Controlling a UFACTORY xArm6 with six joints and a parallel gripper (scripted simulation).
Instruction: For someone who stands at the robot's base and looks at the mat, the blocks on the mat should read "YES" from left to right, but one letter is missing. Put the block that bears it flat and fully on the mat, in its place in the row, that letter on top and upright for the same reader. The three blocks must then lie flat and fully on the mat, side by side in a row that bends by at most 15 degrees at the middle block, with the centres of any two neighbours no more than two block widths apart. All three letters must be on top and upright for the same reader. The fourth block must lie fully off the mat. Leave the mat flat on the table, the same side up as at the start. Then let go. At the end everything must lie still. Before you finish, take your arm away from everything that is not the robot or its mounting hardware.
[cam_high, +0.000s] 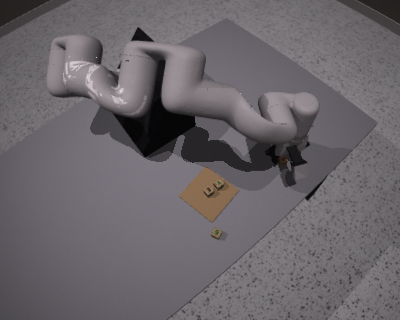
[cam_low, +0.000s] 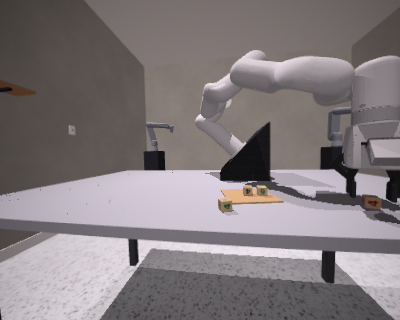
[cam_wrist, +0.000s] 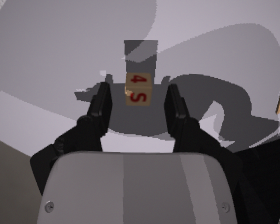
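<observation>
The pincer (cam_wrist: 138, 106) stands partly open w/ nothing gripped, hanging low over the tabletop (cam_high: 90, 210) near its right-hand edge in the top view. Both dark fingers flank a small block (cam_wrist: 138, 88) in the wrist view, w/ gaps showing on each side, so no contact. That block sits on the bare tabletop, well apart from the mat (cam_high: 200, 202); its upper face shows a red "S" in the wrist view, and a red mark shows on the side face toward the exterior cam (cam_low: 371, 201). In the top view it's only a small orange-ish spot (cam_high: 283, 160) under the wrist, mostly hidden by the arm (cam_high: 220, 100). The tan mat lies flat toward the middle of the tabletop's near-right edge, and two blocks sit on it side by side, touching or nearly so: one w/ a dark letter (cam_high: 209, 191) and one w/ a green letter (cam_high: 219, 184); letters too small to read. A fourth block (cam_high: 217, 233) w/ a green mark lies off the mat, btwn the mat's corner and the tabletop's edge, near but not touching the mat. A black wedge-shaped base (cam_high: 150, 120) sits toward the far side of the tabletop, w/ the arm rising from it.
</observation>
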